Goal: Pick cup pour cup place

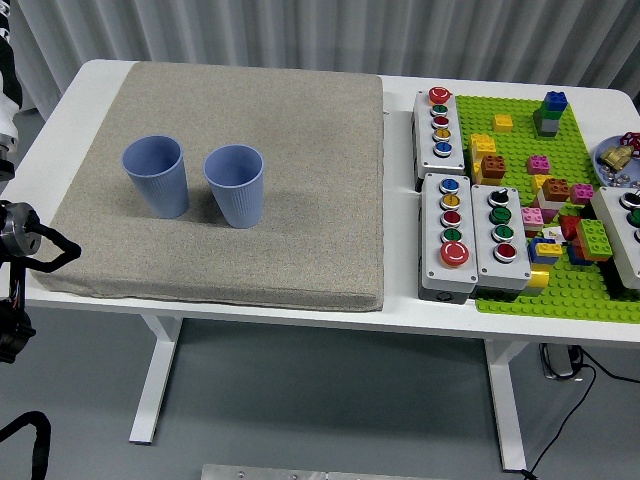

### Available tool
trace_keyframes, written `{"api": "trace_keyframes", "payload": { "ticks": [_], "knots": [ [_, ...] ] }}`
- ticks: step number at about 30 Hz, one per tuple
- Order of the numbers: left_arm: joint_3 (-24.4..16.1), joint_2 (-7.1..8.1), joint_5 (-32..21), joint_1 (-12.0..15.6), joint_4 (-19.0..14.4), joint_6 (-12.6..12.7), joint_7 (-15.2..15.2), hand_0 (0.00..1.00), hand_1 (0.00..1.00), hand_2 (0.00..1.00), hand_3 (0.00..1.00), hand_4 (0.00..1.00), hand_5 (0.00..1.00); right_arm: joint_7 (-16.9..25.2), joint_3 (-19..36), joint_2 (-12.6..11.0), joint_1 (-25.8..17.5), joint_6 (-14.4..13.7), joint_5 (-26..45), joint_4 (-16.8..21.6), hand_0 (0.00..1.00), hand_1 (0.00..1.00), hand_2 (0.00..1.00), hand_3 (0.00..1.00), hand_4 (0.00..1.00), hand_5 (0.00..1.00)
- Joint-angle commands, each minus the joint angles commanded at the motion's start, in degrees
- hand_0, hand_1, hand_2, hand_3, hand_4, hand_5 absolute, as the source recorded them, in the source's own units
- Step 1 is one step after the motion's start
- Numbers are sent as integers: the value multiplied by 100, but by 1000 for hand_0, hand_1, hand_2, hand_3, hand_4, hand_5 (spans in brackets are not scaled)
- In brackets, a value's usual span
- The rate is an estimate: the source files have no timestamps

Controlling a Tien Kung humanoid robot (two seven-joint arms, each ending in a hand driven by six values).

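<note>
A robotics lab — push-button boxes (pixel 470 233), brick baseplate (pixel 560 200), grey curtain (pixel 330 35).

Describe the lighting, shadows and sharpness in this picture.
Head view: even, soft light with no glare; the two blue ribbed plastic cups cast faint shadows to their left on the grey fabric mat; focus is sharp across the white table, with no motion blur.
</note>
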Motion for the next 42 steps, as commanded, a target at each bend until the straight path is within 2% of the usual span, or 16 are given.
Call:
{"api": "trace_keyframes", "payload": {
  "ticks": [42],
  "knots": [
    [-41,-40,27,38,8,80,29,963,935,998,998,874,998,19,-17,14,-14,-31,31,0,750,717,764,617,197,171]
  ]
}}
